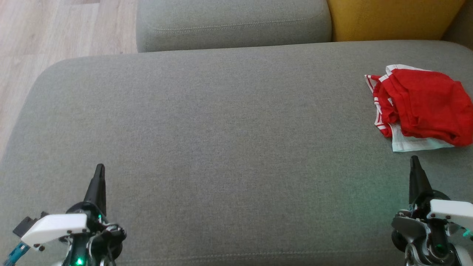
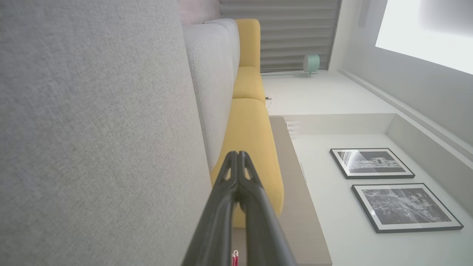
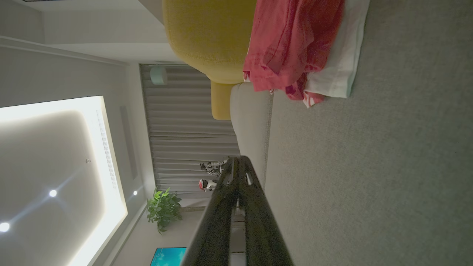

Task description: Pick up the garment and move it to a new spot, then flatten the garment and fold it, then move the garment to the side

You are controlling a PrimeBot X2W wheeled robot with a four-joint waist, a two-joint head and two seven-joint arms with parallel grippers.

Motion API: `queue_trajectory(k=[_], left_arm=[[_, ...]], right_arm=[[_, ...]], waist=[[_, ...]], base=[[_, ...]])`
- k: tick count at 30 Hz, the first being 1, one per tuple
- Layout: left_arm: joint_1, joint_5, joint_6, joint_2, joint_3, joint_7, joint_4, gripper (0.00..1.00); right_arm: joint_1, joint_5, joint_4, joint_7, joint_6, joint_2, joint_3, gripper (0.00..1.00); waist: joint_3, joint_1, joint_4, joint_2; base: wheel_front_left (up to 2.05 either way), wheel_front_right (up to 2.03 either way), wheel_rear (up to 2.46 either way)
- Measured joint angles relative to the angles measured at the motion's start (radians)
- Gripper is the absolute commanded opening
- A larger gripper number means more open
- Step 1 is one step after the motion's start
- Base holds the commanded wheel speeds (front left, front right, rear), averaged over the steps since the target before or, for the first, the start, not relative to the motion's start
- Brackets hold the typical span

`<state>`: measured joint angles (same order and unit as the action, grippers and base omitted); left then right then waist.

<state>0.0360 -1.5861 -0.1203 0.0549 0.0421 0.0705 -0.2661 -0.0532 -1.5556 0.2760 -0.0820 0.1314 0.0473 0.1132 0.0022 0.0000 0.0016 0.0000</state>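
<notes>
A folded red garment (image 1: 425, 105) with white trim lies at the far right of the grey sofa seat (image 1: 221, 147); the right wrist view shows the garment (image 3: 292, 44) folded in a stack short of the yellow cushion. My right gripper (image 1: 414, 159) is shut and empty, a short way in front of the garment, fingers pressed together (image 3: 238, 162). At the lower left my left gripper (image 1: 99, 168) is shut too, far from the garment, with its closed fingertips (image 2: 238, 155) pointing along the seat.
A grey back cushion (image 1: 232, 22) and a yellow cushion (image 1: 391, 18) line the far side of the seat. Wooden floor (image 1: 44, 33) lies beyond the sofa's left end. The wide middle of the seat is bare fabric.
</notes>
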Motion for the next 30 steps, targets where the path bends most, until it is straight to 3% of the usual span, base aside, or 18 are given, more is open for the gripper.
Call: queue_trajectory(k=[5,30], left_arm=[[0.015,-0.043,-0.003,0.0,0.005,0.013,-0.005,0.0],[0.017,-0.044,-0.003,-0.001,0.01,0.021,-0.007,0.0]], right_arm=[[0.0,-0.053,0.0,-0.017,0.0,0.0,0.008,0.0],[0.0,-0.055,0.0,-0.019,0.0,0.0,0.013,0.0]], waist=[[0.001,0.0,-0.002,0.0],[0.001,0.0,-0.002,0.0]], base=[[0.0,0.0,0.0],[0.0,0.0,0.0]])
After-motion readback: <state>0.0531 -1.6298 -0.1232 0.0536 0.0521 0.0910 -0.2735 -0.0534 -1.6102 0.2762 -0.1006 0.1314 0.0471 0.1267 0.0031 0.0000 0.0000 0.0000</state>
